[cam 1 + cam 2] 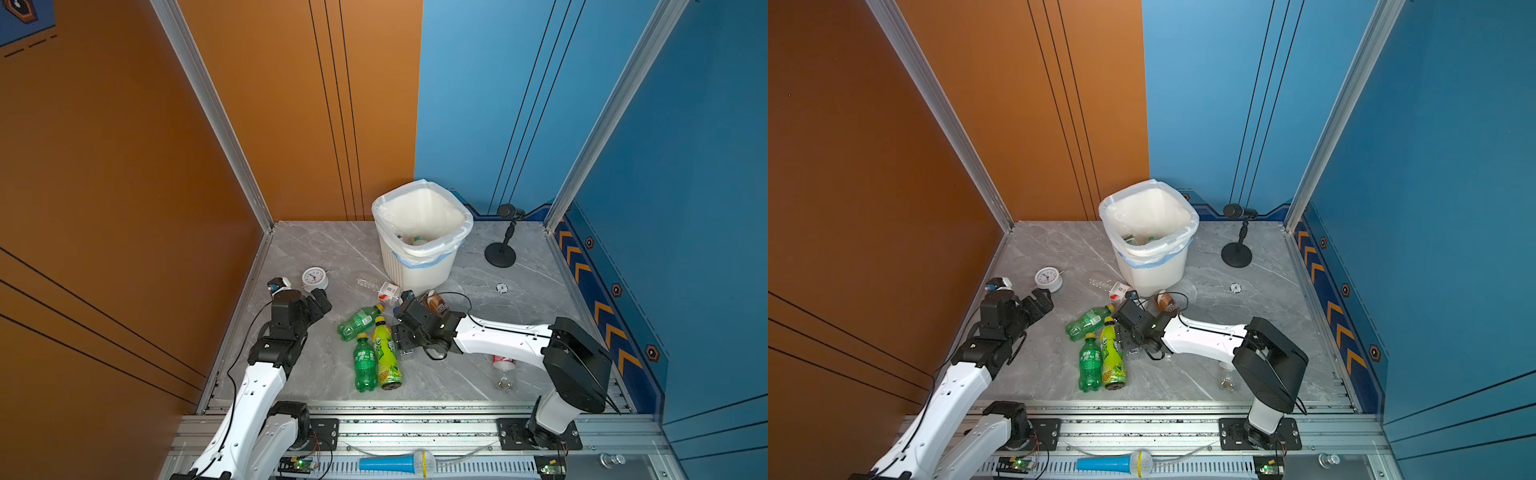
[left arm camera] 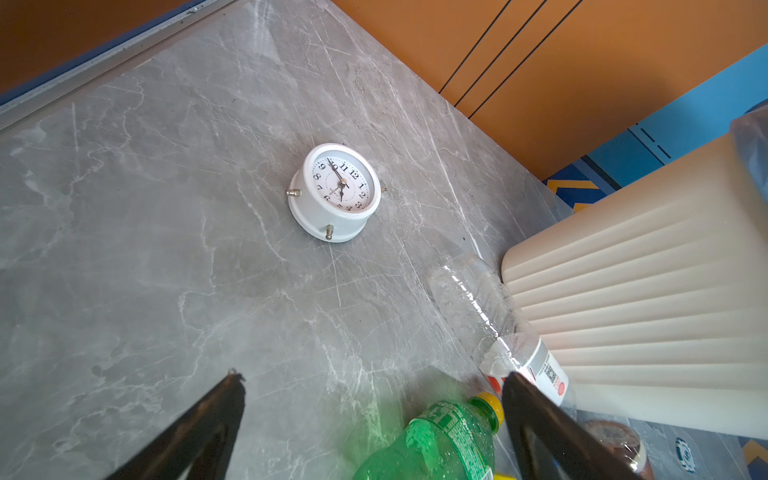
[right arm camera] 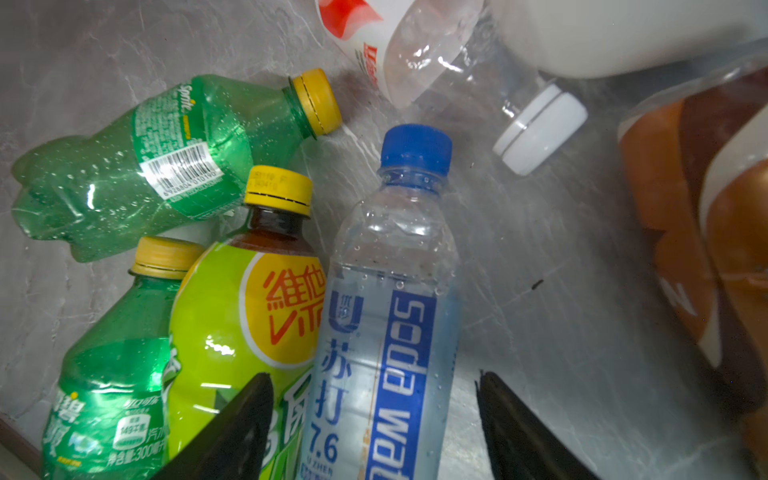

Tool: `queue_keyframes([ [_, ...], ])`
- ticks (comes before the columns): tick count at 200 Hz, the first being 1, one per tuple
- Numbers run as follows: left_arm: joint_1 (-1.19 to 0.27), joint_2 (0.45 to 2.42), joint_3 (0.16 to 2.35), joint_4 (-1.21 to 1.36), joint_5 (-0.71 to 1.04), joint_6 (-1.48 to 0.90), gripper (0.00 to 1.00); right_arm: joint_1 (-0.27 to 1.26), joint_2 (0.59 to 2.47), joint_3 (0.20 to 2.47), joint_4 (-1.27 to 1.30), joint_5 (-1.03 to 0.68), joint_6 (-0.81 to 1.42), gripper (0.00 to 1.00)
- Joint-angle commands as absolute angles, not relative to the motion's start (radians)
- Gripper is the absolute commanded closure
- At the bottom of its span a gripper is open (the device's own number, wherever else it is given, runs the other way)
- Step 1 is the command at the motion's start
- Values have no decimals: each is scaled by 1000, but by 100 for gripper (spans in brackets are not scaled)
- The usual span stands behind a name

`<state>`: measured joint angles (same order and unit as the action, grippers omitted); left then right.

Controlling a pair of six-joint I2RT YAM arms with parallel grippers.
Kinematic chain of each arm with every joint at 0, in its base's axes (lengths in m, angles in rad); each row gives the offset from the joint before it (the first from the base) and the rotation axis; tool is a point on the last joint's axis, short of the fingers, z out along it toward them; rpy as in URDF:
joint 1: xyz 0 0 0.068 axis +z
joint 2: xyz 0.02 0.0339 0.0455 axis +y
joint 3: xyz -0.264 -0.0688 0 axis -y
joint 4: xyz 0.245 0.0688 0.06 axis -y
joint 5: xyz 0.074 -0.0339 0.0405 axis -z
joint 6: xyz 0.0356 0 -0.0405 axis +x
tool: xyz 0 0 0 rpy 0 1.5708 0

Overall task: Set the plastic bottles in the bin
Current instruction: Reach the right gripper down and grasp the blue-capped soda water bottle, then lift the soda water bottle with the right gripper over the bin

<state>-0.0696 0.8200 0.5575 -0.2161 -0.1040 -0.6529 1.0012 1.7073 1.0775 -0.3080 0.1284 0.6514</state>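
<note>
The white ribbed bin (image 1: pixel 419 266) stands at the back with bottles showing inside it. My right gripper (image 3: pixel 372 376) is low over a clear blue-capped soda water bottle (image 3: pixel 386 291), its jaws astride the body with a gap still showing on one side. Against that bottle lie a yellow-green bottle (image 1: pixel 385 357) and two green bottles (image 1: pixel 365 365) (image 1: pixel 359 322). A clear white-capped bottle (image 1: pixel 376 286) and a brown one (image 1: pixel 435 303) lie by the bin's foot. Another clear bottle (image 1: pixel 504 370) lies under the right arm. My left gripper (image 2: pixel 374 378) hovers open and empty at the left.
A small white alarm clock (image 1: pixel 314 277) sits left of the bin. A black round-based stand (image 1: pixel 500 253) is at the back right, with a small round chip (image 1: pixel 502 287) in front of it. A blue microphone (image 1: pixel 395 462) lies on the front rail.
</note>
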Motion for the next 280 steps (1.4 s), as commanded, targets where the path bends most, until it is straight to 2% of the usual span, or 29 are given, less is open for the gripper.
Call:
queue_keyframes([
  [1, -56, 801, 551, -243, -90, -661, 2, 990, 1737, 1107, -356, 145, 646, 26],
  [55, -40, 811, 547, -237, -74, -672, 2, 979, 1803, 1130, -347, 125, 643, 27],
  [89, -32, 816, 547, -238, -69, -673, 2, 978, 1817, 1138, -334, 110, 631, 41],
  [113, -29, 817, 543, -236, -66, -679, 2, 979, 1787, 1138, -336, 113, 621, 47],
  [218, -15, 845, 529, -207, -51, -712, 2, 1011, 1529, 1139, -292, 175, 477, 49],
  [280, -5, 831, 519, -226, -47, -724, 2, 1017, 1472, 1284, -165, 221, 262, 49],
])
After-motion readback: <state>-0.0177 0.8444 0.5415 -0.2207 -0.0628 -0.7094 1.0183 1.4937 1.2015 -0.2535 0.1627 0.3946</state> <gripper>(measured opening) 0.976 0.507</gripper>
